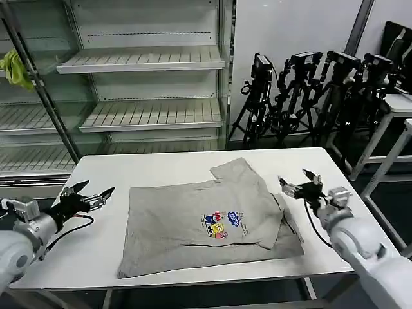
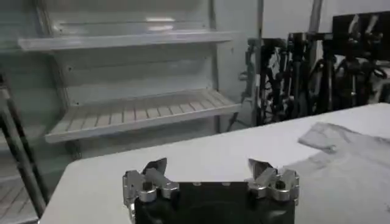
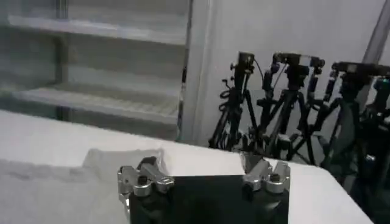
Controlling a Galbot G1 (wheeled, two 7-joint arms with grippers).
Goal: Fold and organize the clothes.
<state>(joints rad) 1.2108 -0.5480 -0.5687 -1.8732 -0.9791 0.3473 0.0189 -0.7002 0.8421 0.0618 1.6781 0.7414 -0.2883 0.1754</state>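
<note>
From the head view, the light grey short-sleeved cotton T-shirt (image 1: 206, 222) with its small cartoon print lies partly folded on the white rectangular desk (image 1: 96, 248), the left tool (image 1: 90, 195) hovering just off its left edge and the right tool (image 1: 301, 183) just off its right, both spread wide and holding nothing. The left wrist view shows the left tool (image 2: 210, 173) gaping over bare desk (image 2: 201, 152) beside the shirt (image 2: 353, 164). In the right wrist view the right tool (image 3: 204, 170) is equally open beside the shirt (image 3: 55, 182); a pinch taken through 2 layers here could drag the fold askew.
</note>
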